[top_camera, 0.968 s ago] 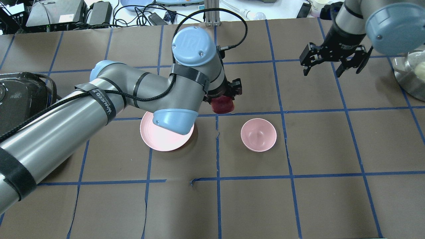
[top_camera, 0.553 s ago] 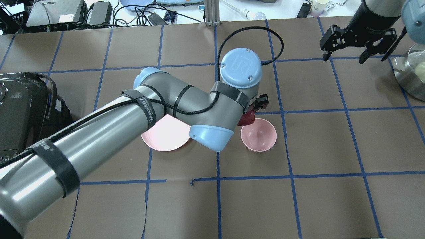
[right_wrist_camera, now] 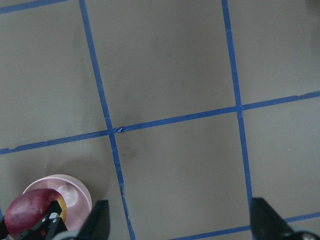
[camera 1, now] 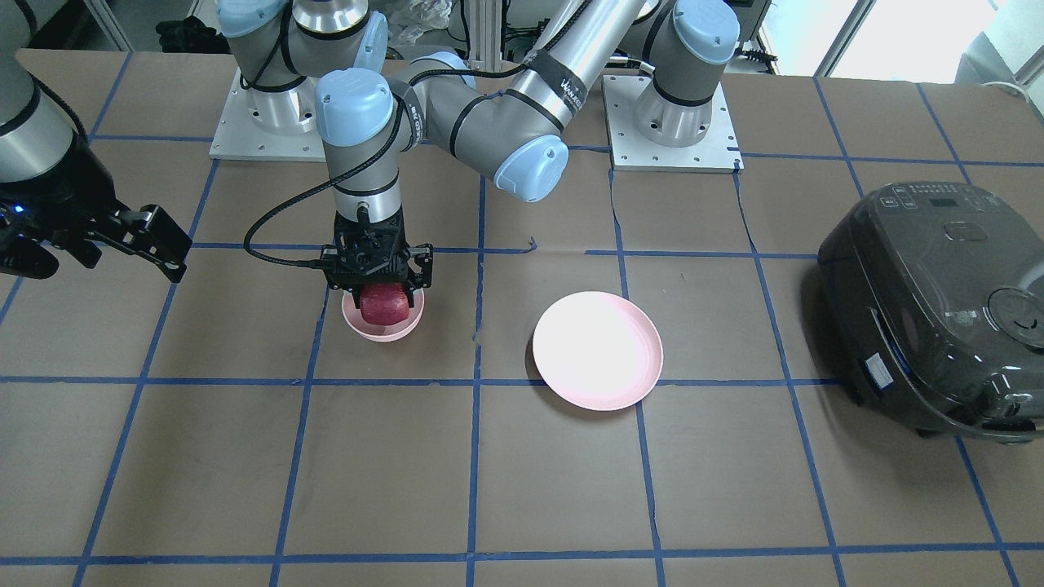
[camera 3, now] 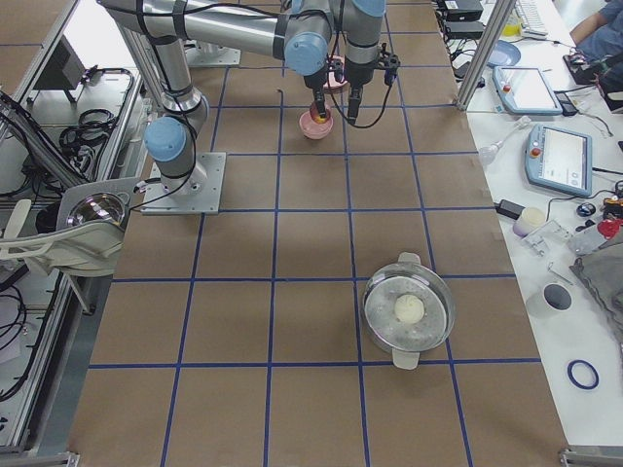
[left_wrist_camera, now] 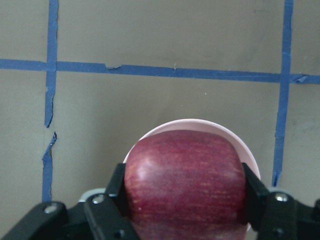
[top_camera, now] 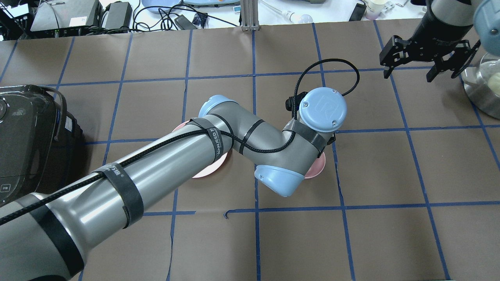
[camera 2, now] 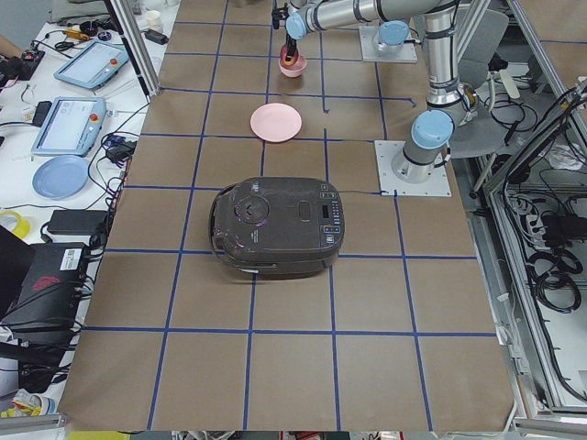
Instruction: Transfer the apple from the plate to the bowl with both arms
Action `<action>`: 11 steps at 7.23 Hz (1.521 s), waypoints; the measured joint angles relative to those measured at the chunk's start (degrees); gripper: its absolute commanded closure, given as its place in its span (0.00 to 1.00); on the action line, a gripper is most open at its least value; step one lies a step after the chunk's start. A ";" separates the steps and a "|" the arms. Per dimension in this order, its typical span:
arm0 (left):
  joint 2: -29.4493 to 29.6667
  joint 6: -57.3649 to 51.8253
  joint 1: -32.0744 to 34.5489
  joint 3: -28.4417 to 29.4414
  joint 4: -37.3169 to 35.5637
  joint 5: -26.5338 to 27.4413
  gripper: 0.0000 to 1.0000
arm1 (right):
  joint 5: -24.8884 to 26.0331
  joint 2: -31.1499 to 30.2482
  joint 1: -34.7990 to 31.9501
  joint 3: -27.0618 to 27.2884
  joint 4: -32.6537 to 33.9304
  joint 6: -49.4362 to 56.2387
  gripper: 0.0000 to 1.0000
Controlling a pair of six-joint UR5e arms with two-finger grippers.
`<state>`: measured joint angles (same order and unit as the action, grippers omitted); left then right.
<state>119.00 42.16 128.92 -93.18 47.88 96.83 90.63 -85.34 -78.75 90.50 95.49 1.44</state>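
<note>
While the left gripper [camera 1: 383, 286] clamps the apple [camera 1: 384, 306] over the bowl [camera 1: 405, 328], best lower it centred before letting go; right gripper [top_camera: 409, 67] hangs open, empty.

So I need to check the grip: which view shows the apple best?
Left wrist view: the apple fills the lower middle of the frame, clamped in the left gripper over the bowl. Front-facing shows it small; overhead hides it behind the left arm.

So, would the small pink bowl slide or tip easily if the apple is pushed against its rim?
Probably it would slide: the bowl looks small and light and stands loose on smooth brown paper. It might also tip, since it is deep and barely wider than the apple held in the left gripper's fingers.
</note>
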 measured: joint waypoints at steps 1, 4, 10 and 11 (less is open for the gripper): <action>0.57 0.06 0.18 0.06 -0.07 0.16 0.59 | 0.46 0.00 0.00 0.05 -0.13 0.17 0.00; 1.47 -0.28 0.27 0.01 -0.15 0.10 0.00 | 2.16 0.01 0.00 0.12 -0.20 0.72 0.00; -2.55 -6.29 -2.59 -0.13 3.32 -0.84 0.00 | 2.59 -1.05 -0.27 -0.53 -0.03 0.22 0.00; -5.06 -9.22 -5.45 -0.27 6.71 -1.71 0.00 | 2.35 -1.34 -0.50 -0.43 -0.06 0.14 0.00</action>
<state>113.94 32.94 123.47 -93.45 54.58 95.12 92.98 -86.69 -79.25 90.07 95.43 1.59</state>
